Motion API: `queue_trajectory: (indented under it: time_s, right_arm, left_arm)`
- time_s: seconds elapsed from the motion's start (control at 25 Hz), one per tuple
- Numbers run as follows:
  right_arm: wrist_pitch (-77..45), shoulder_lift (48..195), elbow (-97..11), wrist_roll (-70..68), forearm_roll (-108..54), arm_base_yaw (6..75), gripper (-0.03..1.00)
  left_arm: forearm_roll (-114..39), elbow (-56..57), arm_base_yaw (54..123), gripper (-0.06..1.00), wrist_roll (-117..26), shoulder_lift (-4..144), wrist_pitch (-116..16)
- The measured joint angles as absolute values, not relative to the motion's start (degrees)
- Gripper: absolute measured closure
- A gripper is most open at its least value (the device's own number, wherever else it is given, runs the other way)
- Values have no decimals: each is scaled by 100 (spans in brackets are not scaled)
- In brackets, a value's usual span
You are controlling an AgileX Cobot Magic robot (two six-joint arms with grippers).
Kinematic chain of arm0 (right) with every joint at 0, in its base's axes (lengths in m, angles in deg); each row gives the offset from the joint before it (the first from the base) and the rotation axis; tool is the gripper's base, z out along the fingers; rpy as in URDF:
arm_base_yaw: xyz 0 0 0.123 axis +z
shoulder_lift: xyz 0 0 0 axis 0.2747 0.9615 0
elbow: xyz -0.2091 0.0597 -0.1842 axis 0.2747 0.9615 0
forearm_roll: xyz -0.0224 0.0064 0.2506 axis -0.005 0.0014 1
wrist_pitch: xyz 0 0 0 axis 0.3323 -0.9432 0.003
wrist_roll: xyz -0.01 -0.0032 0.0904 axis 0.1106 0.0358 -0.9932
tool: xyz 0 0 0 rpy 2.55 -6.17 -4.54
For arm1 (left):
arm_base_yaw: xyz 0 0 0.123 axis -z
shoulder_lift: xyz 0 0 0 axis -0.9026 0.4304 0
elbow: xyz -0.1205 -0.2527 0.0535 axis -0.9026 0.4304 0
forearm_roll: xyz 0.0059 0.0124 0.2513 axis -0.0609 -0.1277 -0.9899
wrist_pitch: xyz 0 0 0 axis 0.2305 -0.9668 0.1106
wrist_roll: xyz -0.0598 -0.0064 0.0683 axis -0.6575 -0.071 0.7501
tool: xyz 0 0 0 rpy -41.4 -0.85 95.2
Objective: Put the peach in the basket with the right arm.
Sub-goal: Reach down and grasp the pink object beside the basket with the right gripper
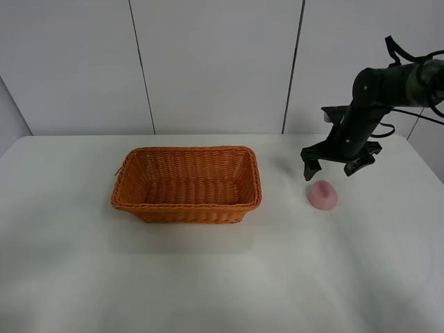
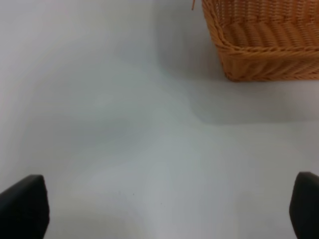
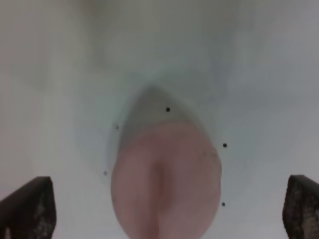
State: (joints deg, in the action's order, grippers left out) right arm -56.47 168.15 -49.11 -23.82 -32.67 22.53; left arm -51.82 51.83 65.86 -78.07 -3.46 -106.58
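**Peach on the table, right claw open above it**

In the high view, the peach lay on the white table, right of the basket and well apart from it. It was small, round and dull pink, much smaller than the basket. The right arm, black and with loose cables, reached in from the right. Its claw, the right gripper, hung just on the far side of the peach and a little above it. The jaws stood wide apart and held nothing. From this view I could not tell if a fingertip touched the fruit. The basket was rectangular, of orange-brown wicker with a braided rim, and inside it only its woven floor showed.

In the left wrist view, the left gripper was wide open over bare table, with nothing between its two dark fingers. A corner of the basket was visible farther away, standing on the table.

In the right wrist view, the peach filled the middle, blurred, pale pink, with a shallow crease running down it. The two fingers of the right claw stood one on each side of the peach, both clearly apart from it. A few small dark specks lay on the table around the fruit.
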Motion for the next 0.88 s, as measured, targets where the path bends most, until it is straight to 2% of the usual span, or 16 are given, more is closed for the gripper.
queue_trajectory:
  time_s: [0.56,0.64,0.72,0.8,0.88]
  right_arm:
    - [-5560,17391,-4916,-2469,-3327,2253,27]
    - [-5593,17391,-4916,-2469,-3327,2253,30]
    - [-5629,17391,-4916,-2469,-3327,2253,37]
    - [-5699,17391,-4916,-2469,-3327,2253,50]
    - [-5748,17391,-4916,-2469,-3331,2253,69]
  left_arm:
    - [-5187,5183,6586,-5,-7807,-346,-10658]
    - [-5187,5183,6586,-5,-7807,-346,-10658]
    - [-5187,5183,6586,-5,-7807,-346,-10658]
    - [-5187,5183,6586,-5,-7807,-346,-10658]
    - [-5187,5183,6586,-5,-7807,-346,-10658]
